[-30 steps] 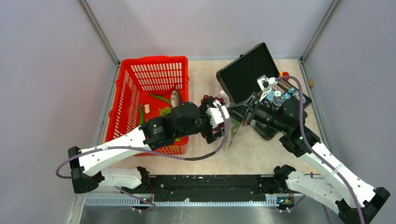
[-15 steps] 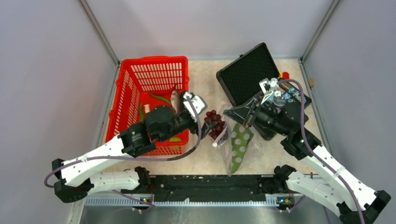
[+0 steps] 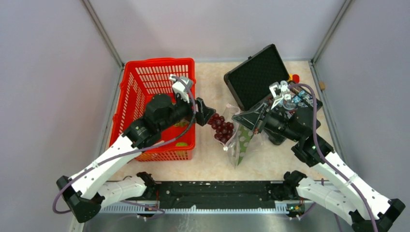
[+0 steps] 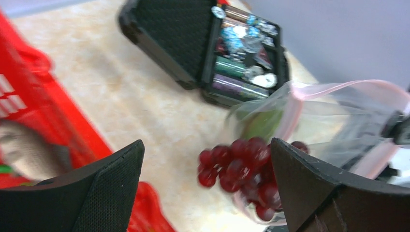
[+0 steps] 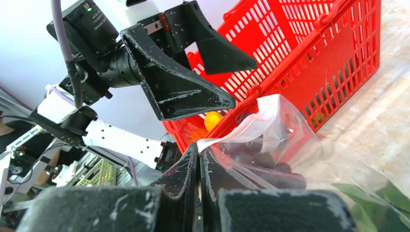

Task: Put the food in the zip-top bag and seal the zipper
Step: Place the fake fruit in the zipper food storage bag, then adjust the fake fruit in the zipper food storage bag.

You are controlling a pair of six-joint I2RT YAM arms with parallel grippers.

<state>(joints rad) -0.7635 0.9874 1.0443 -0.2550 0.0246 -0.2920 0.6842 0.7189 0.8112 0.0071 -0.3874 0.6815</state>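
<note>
At far left on the table, a red plastic basket (image 3: 157, 62) holds the remaining toy food, including a grey fish (image 4: 24, 150).

Just right of the basket, the left gripper (image 4: 207, 145) hovers with its fingers spread wide and nothing between them. It points towards the bag.

Next comes a bunch of dark purple grapes (image 3: 221, 128), lying at the mouth of the zip-top bag (image 3: 245, 141). The bunch looks partly inside the plastic lip, though how far in is unclear.

The bag is clear, dotted and floppy. Its long axis runs from the raised mouth on the left to the closed bottom on the right. The mouth faces left towards the basket, probably so food can be passed straight in. The pink zipper (image 4: 333, 87) gapes in a loop, unsealed. A green leaf (image 5: 382, 195) shows through the plastic.

The right gripper (image 5: 199, 162) is pinched tight on the bag's upper rim, lifting it to keep the mouth open.

At far right, behind that arm, stands an open black foam-lined case (image 3: 254, 72).
</note>
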